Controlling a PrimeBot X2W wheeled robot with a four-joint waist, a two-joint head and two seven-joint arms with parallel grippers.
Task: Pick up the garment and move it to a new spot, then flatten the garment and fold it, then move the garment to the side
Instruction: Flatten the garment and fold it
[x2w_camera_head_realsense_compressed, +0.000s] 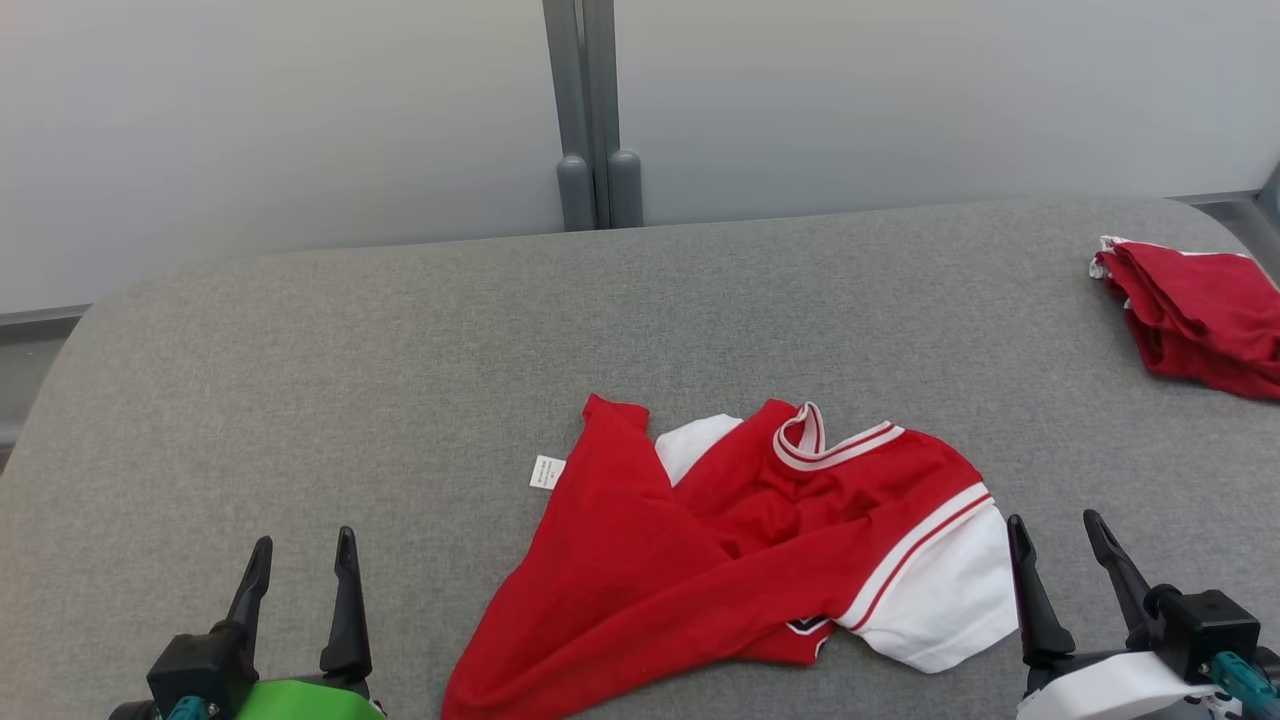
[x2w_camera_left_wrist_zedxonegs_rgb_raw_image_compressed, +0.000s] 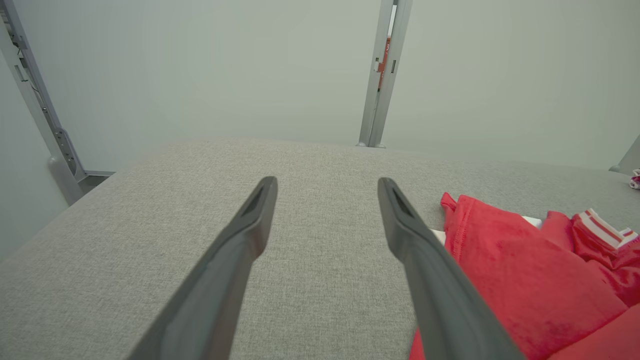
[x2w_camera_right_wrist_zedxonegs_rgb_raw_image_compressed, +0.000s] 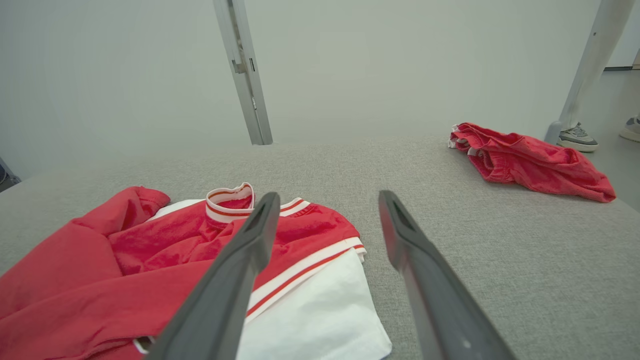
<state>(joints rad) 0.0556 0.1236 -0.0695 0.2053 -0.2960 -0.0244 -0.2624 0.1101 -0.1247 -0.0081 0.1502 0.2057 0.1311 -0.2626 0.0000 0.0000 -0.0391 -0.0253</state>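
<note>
Where garment (x2w_camera_head_realsense_compressed: 740, 560) lies crumpled, white label (x2w_camera_head_realsense_compressed: 547, 471) shows, print unreadable.

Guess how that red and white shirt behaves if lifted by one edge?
Probably floppy: the shirt lies rumpled in soft folds, so it should drape. Likely light, as the fabric looks thin; a push might bunch it.

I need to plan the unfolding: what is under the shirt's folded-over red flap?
A white sleeve pokes out from under the flap beside the collar; its remainder is covered.

Small white tag (x2w_camera_head_realsense_compressed: 547, 471) on the red garment (x2w_camera_head_realsense_compressed: 740, 560), its print illegible
</note>
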